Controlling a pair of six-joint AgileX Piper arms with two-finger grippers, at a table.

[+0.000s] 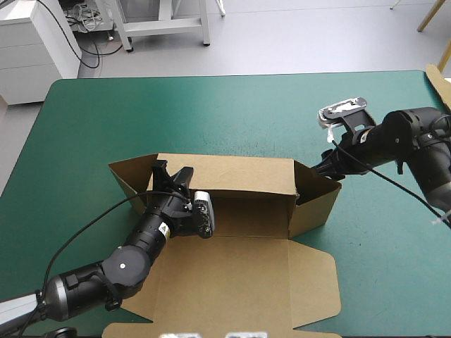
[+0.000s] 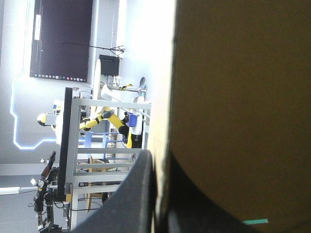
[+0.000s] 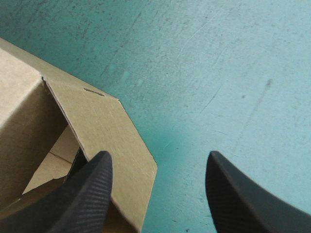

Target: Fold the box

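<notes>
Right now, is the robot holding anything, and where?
The left gripper pinches the brown cardboard box by the left end of its raised far wall. The open right gripper, beside the right end flap, holds nothing.

high: overhead, most of the box (image 1: 239,274) | left wrist: level, against its wall | right wrist: downward, near its corner

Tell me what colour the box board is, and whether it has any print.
Plain brown with no visible print; the box shows best in the high view.
</notes>
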